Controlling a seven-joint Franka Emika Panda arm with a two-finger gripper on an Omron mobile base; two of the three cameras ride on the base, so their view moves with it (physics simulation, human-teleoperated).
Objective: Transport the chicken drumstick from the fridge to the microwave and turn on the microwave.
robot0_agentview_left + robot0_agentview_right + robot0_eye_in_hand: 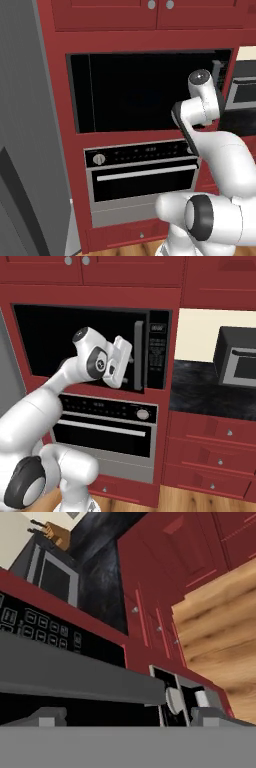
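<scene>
Gripper (131, 361), apparently spread wide, sits at the microwave (75, 341) handle (138, 356).

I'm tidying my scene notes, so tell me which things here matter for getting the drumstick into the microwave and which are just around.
For the job:
microwave, door shut
its grey handle
its button panel
fridge
gripper, open, at the handle

Just around:
oven
countertop appliance
drawers

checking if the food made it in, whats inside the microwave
Nothing can be made out inside the microwave: its dark glass door is shut and shows only black. The open gripper sits at the grey handle. Whether the chicken drumstick is in there stays hidden.
</scene>
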